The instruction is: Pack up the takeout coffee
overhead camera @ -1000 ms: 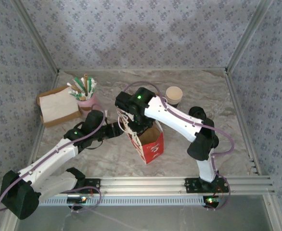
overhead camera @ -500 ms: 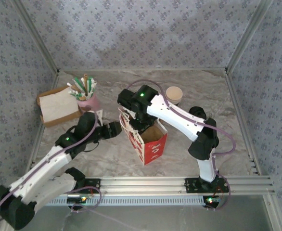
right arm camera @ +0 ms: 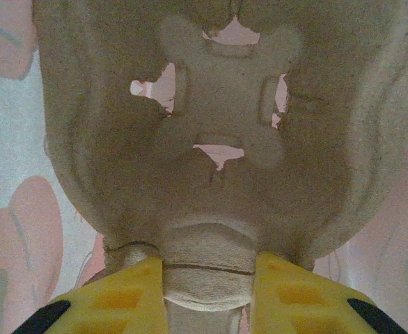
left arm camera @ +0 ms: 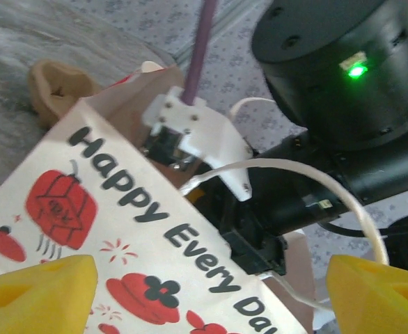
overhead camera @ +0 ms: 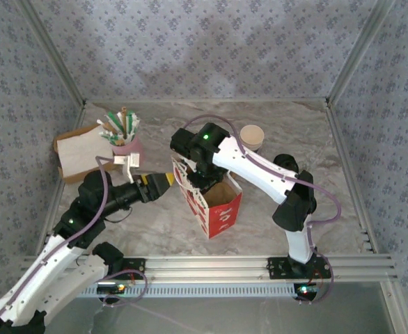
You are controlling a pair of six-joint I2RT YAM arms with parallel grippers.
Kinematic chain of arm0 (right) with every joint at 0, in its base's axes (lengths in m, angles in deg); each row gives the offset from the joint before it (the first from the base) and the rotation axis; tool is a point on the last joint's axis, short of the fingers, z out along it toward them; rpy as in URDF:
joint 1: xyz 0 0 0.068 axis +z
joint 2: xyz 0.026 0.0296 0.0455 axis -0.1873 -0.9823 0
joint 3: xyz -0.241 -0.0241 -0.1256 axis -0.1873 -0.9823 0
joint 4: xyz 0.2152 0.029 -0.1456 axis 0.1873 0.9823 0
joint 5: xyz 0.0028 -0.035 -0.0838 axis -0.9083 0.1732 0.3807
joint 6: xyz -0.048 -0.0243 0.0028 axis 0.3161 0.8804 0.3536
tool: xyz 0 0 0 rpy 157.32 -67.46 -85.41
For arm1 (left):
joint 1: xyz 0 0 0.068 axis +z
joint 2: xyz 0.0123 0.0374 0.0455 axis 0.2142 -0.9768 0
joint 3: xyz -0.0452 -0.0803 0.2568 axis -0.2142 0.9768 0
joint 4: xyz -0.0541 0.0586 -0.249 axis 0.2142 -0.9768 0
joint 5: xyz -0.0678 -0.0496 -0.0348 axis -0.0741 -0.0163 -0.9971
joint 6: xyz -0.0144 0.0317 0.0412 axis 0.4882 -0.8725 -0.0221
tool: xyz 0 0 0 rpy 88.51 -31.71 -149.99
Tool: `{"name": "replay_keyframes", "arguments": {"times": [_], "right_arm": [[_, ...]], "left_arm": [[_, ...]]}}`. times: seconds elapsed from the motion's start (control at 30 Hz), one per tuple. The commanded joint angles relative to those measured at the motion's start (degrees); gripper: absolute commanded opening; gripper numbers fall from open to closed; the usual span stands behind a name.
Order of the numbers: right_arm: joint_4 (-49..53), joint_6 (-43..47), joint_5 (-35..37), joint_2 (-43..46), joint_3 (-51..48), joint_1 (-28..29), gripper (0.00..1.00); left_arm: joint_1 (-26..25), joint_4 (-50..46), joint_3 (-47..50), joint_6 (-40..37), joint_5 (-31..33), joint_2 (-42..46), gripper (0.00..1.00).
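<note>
**A:** L side?
**B:** Left gripper (overhead camera: pixel 160 181) is wide open w/ nothing in it. Tips are just beside the red bag (overhead camera: pixel 221 209), on the side facing the left arm. From the left wrist, the yellow fingers (left arm camera: pixel 37 289) sit well apart w/ the printed "Happy Every…" face between them. Touching or not, can't tell.

**A:** R side?
**B:** Right gripper (right arm camera: pixel 207 296) is down in the bag's open top, fingers closed on the raised middle grip of the pulp cup carrier (right arm camera: pixel 218 139). Carrier's inside the bag, pinkish walls round it.

**A:** Bag?
**B:** Standing mid table (overhead camera: pixel 329 160), mouth open.

**A:** And the takeout coffee?
**B:** Can't tell where it is. One cup (overhead camera: pixel 251 136), pale top and darker side, stands on the table behind the bag, just beside the right arm. Can't say if that's it.

**A:** Anything else?
**B:** Pink holder w/ stirrers (overhead camera: pixel 124 132) at far left, beside a brown tray (overhead camera: pixel 68 174) w/ white napkins.
</note>
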Motion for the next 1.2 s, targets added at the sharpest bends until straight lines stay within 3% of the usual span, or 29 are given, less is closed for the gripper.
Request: {"name": "replay_keyframes", "arguments": {"times": [0.0, 0.33, 0.7, 0.9, 1.17], "right_arm": [[0.6, 0.5, -0.4, 1.4, 0.1, -0.3, 0.31], [0.6, 0.4, -0.4, 1.3, 0.1, -0.3, 0.31], [0.4, 0.4, -0.5, 1.3, 0.1, -0.3, 0.31], [0.5, 0.4, -0.4, 1.4, 0.0, -0.1, 0.31], [1.0, 0.3, -0.1, 1.7, 0.4, -0.3, 0.3]], "left_arm": [[-1.2, 8.1, -1.2, 1.9, -4.6, -1.5, 0.86], [-7.5, 10.8, -3.7, -0.6, -2.9, -5.4, 0.82], [-7.9, 4.8, -5.4, -2.6, 0.0, -2.4, 0.79], [-7.8, 2.1, -7.6, -3.7, 1.4, -6.7, 0.63], [-7.9, -0.5, -8.1, -4.8, 2.3, -6.7, 0.21]]}}
